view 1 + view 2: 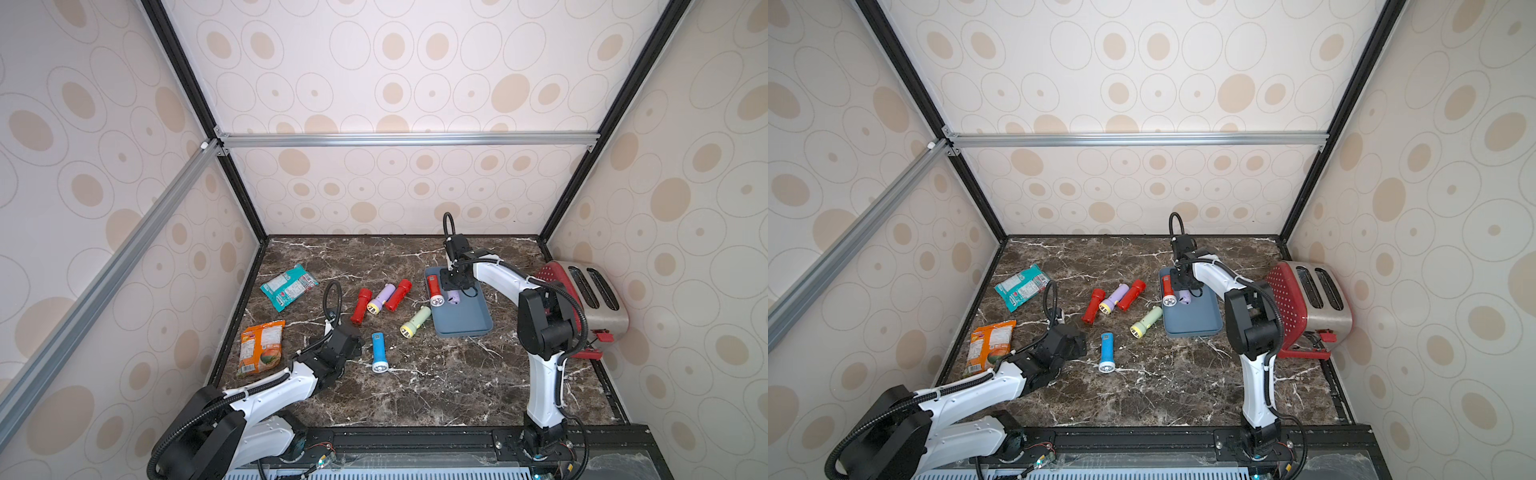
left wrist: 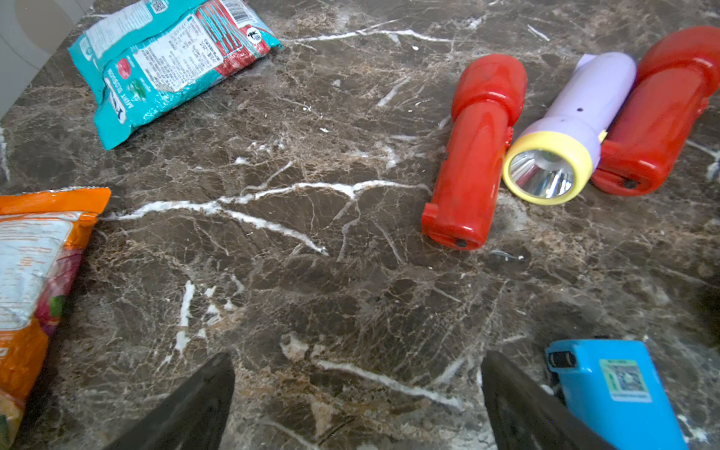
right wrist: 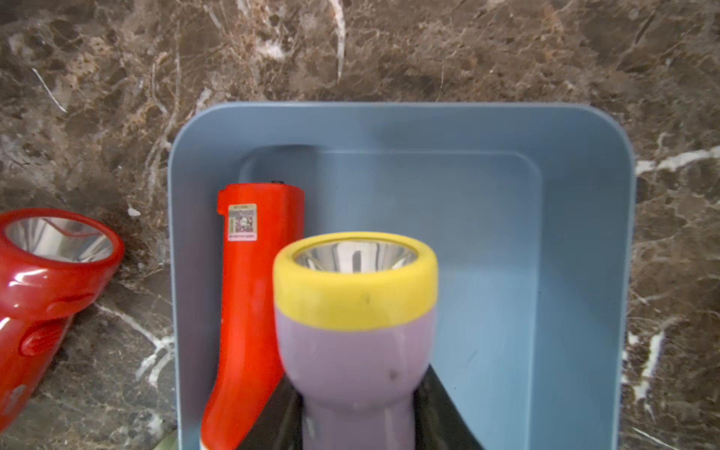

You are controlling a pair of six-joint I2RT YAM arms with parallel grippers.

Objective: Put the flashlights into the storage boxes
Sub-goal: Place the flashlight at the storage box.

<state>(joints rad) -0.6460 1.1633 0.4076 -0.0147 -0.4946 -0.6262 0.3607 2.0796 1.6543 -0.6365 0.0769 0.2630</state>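
Right gripper (image 3: 358,424) is clamped on a lilac flashlight (image 3: 356,343) over the blue-grey tray (image 3: 584,218), just beside a red flashlight (image 3: 253,296) that lies inside along one wall. On the marble tabletop (image 1: 436,374) near the tray lie a pale green flashlight (image 1: 415,322), a second lilac flashlight (image 1: 381,299) between two more red flashlights (image 1: 360,306) (image 1: 398,295), and a blue flashlight (image 1: 379,353). Left gripper (image 2: 358,389) hangs with its jaws wide apart, holding nothing, beside the blue flashlight.
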